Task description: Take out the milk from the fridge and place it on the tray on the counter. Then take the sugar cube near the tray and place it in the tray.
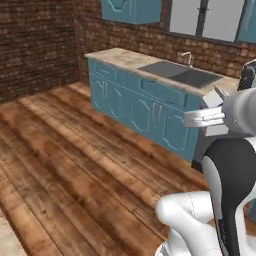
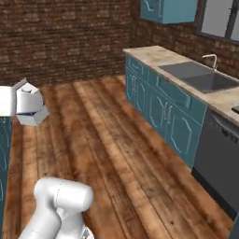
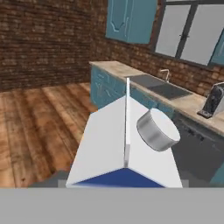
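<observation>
gripper (image 2: 14, 103): squeezing the small white milk carton with blue marks (image 2: 30, 106) | carton hanging over open brown wood floor (image 2: 107, 140) | beige stone counter (image 2: 161, 57) edge sitting far off

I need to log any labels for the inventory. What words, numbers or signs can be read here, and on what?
None can be read.
Milk carton: a plain blue band along its lower edge and a grey round cap, no lettering.
Same carton in the right base view: bluish marks, too blurred to read.
Cabinet fronts and counter: no writing.
</observation>
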Tool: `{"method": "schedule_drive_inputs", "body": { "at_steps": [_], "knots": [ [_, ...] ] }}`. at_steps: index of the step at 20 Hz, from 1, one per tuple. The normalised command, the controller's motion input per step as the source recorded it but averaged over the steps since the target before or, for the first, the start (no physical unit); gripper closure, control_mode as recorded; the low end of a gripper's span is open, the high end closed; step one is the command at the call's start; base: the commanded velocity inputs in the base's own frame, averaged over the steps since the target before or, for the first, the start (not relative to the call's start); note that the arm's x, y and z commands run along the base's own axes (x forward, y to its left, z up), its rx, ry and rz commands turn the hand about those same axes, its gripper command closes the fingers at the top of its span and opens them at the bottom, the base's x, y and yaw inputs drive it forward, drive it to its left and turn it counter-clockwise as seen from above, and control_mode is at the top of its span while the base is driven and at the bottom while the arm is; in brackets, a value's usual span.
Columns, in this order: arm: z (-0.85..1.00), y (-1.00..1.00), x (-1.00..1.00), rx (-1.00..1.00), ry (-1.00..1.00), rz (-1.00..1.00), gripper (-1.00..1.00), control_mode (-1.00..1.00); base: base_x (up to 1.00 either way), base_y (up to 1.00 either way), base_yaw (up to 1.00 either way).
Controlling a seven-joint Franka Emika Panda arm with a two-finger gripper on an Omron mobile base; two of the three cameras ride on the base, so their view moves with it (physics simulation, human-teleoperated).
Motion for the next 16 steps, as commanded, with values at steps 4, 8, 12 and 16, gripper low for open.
{"method": "schedule_drive_inputs", "body": {
  "at_steps": [4,8,12,16],
  "knots": [
    [0.0,0.0,0.0,0.0,0.0,0.0,1.0,1.0,0.0,0.0,1.0],
    [0.0,0.0,0.0,0.0,0.0,0.0,1.0,1.0,0.0,0.0,1.0],
    [0.0,0.0,0.0,0.0,0.0,0.0,1.0,1.0,0.0,-0.02,1.0],
    [0.0,0.0,0.0,0.0,0.0,0.0,1.0,1.0,0.02,-0.09,0.98]
  ]
}}
